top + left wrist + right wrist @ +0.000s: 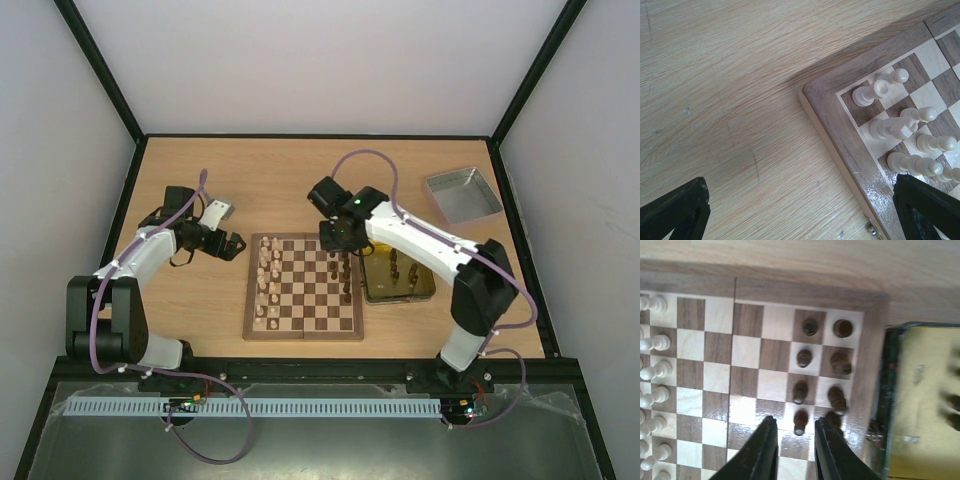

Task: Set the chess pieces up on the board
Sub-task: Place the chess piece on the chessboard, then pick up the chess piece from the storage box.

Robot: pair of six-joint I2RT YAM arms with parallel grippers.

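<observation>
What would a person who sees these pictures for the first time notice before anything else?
The chessboard in the middle of the table: cream pieces line its left side, dark pieces fill part of its right side. The right gripper hangs over those dark pieces, next to a gold tin holding more; the left gripper is open beside the chessboard's far left corner.

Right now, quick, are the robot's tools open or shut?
Left tool: open, holding nothing.
Right tool: open a little, gripping nothing.
</observation>
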